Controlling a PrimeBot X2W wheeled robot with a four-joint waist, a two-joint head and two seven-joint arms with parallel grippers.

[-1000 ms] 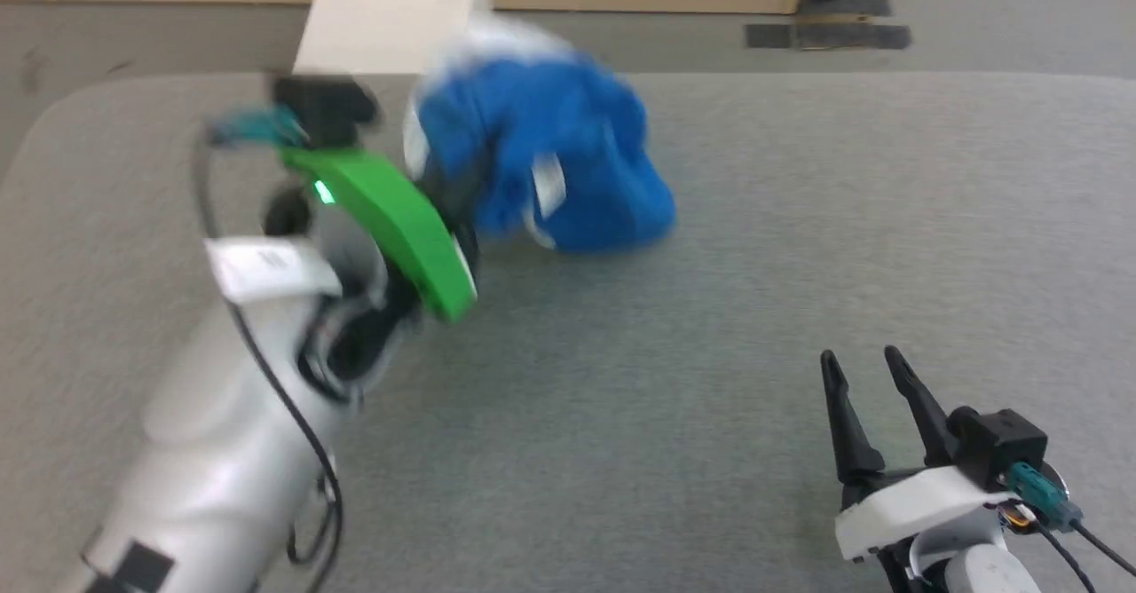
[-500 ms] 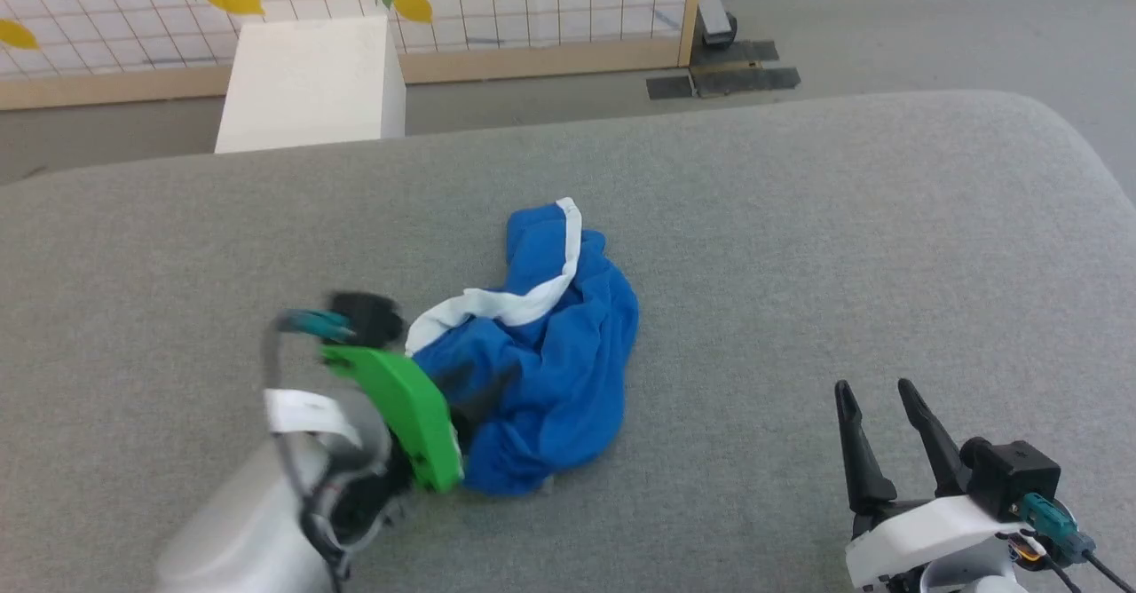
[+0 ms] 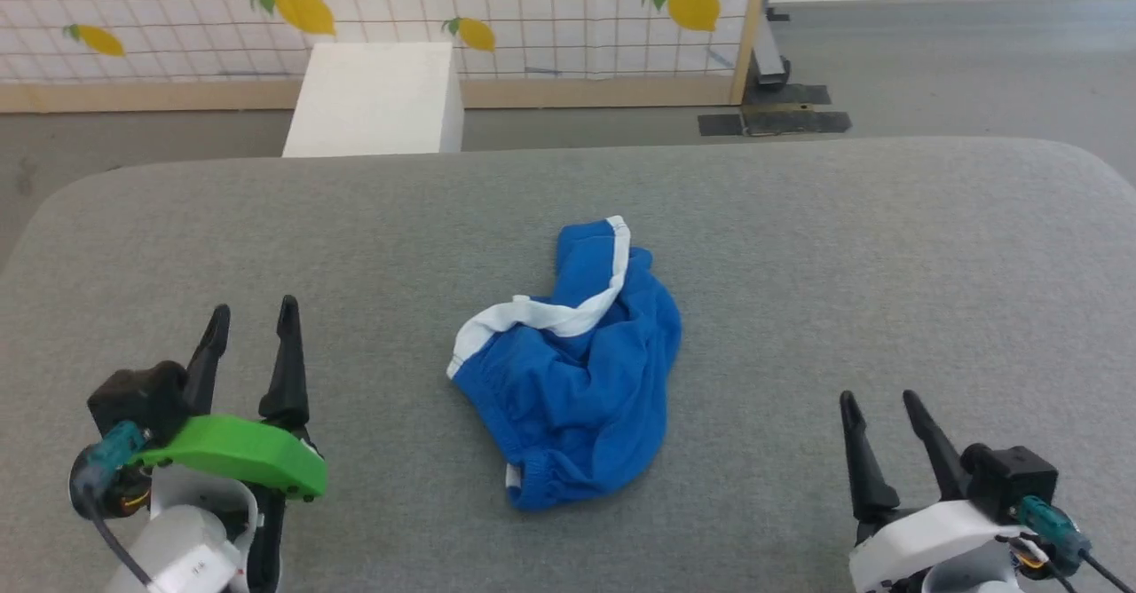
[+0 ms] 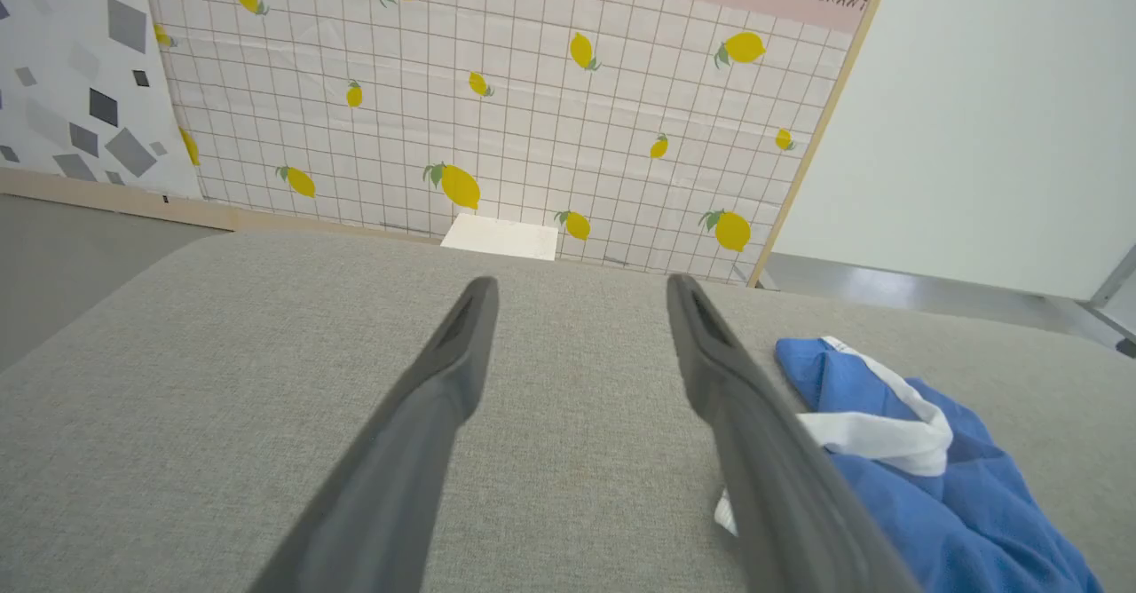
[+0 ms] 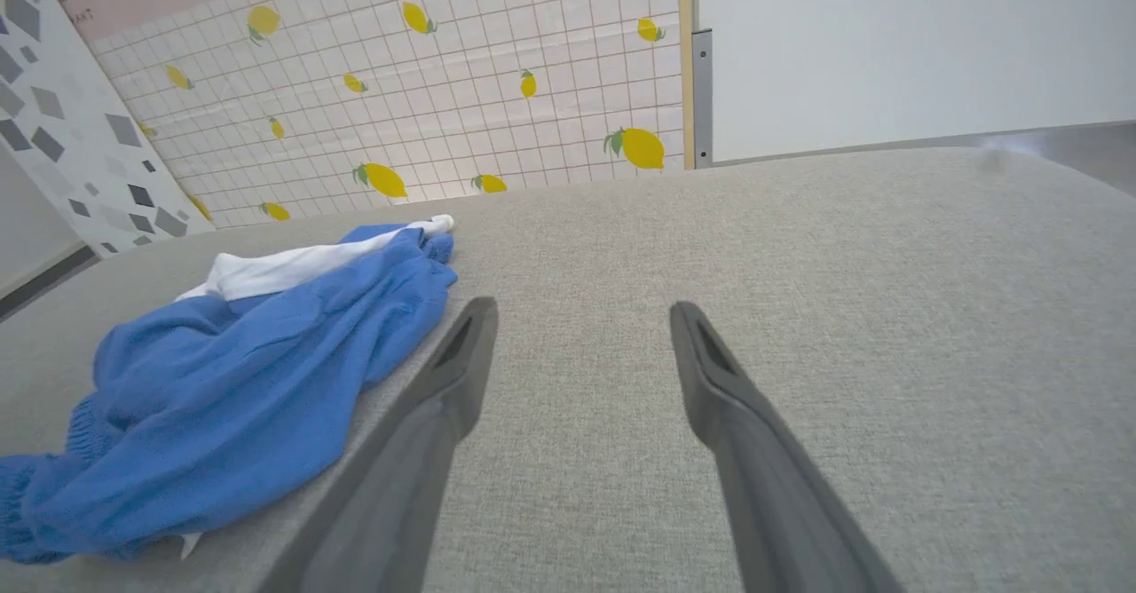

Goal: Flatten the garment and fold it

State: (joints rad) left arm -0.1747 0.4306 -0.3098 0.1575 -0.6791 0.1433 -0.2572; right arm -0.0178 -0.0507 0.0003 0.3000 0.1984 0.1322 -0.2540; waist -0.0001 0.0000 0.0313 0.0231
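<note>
The garment [image 3: 577, 380], bright blue shorts with white hem trim, lies crumpled in a heap at the middle of the grey table [image 3: 799, 247]. Its white-trimmed hem twists across the top and the gathered waistband points toward me. My left gripper [image 3: 253, 313] rests at the lower left, open and empty, well to the left of the cloth. My right gripper [image 3: 879, 398] stands open and empty at the lower right. In the left wrist view the garment [image 4: 923, 478] lies right of the open left gripper [image 4: 581, 287]. In the right wrist view the garment [image 5: 240, 380] lies left of the open right gripper [image 5: 581, 309].
A white box [image 3: 373, 100] stands on the floor behind the table's far edge. Behind it runs a tiled lemon-print panel [image 3: 444, 7] with a wooden frame. Bare table surface surrounds the garment on all sides.
My left gripper opened, let go of the garment and drew back to the lower left. The garment now lies in a heap on the table. The head camera shifted too.
</note>
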